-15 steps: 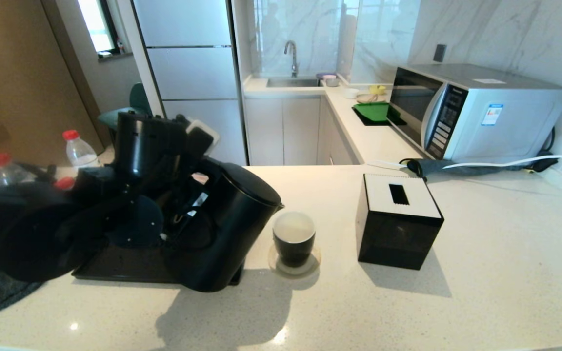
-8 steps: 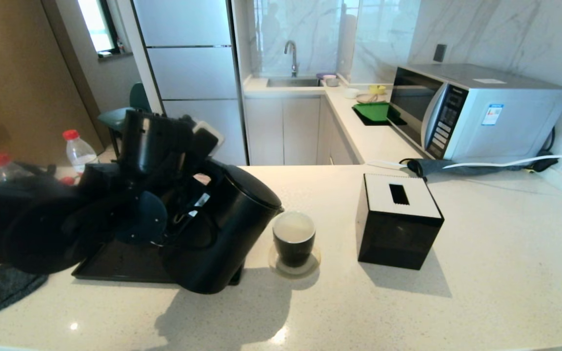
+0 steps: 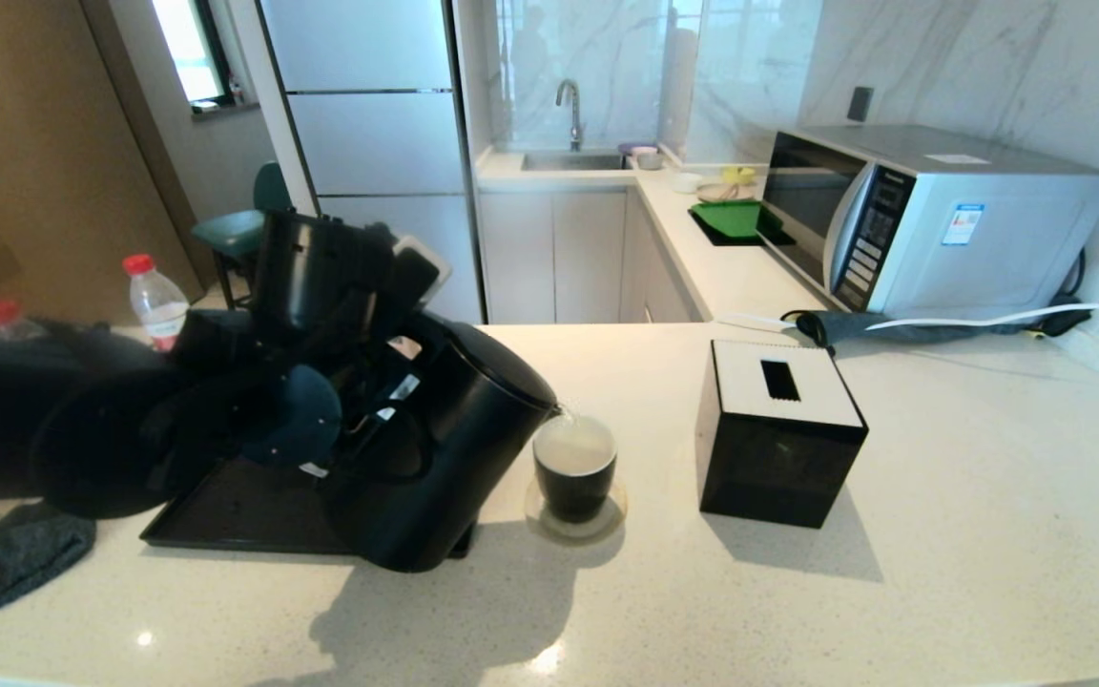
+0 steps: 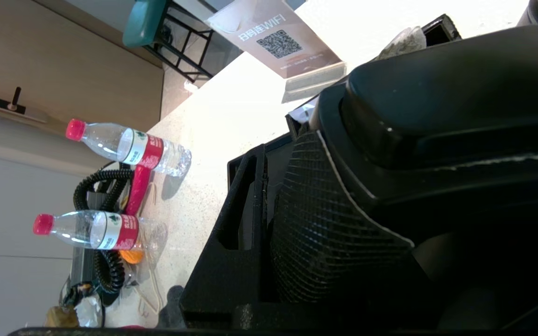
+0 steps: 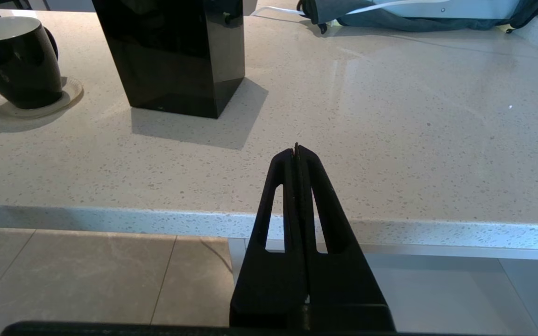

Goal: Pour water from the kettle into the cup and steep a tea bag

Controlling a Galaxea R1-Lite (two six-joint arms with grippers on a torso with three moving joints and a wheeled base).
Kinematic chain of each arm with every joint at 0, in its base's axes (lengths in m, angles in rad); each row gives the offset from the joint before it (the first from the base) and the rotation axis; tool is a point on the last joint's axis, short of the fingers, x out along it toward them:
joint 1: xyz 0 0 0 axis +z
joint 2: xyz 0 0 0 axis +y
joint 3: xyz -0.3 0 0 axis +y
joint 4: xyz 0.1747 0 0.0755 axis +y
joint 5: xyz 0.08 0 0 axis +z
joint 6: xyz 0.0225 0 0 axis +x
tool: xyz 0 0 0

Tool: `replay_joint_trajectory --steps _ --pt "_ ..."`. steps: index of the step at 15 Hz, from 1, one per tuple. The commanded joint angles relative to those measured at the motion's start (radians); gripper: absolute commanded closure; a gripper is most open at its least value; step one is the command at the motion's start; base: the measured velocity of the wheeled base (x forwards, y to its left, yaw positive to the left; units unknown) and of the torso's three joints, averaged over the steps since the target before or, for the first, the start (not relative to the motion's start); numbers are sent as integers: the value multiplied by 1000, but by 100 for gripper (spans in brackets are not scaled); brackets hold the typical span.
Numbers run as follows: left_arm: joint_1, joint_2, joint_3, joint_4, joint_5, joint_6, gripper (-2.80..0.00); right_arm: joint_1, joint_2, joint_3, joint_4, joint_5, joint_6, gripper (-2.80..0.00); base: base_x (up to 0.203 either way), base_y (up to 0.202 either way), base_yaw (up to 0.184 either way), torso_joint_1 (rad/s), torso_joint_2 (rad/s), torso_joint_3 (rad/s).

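Near the desk's front-left edge, the left gripper [image 3: 387, 382], fingers clamped on the tall matte black kettle [image 3: 445, 448], pours water [image 3: 564, 416] into the small glossy black cup [image 3: 575, 469], which risks overflowing under excess tilt; the right gripper [image 5: 296, 150] idles off the front edge, fingers pressed together.

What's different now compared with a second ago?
The left gripper has tipped the kettle further toward the cup, and water now runs from the spout into it. The cup, its coaster and the black box have not moved.
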Motion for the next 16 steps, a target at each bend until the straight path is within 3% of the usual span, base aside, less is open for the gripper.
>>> replay_joint_trajectory --steps 1,16 --pt "-1 3 -3 10 5 3 0 0 1 0 0 1 0 0 0 0 0 0 0 0" --pt "-2 0 -20 50 6 52 0 0 1 0 0 1 0 0 0 0 0 0 0 0"
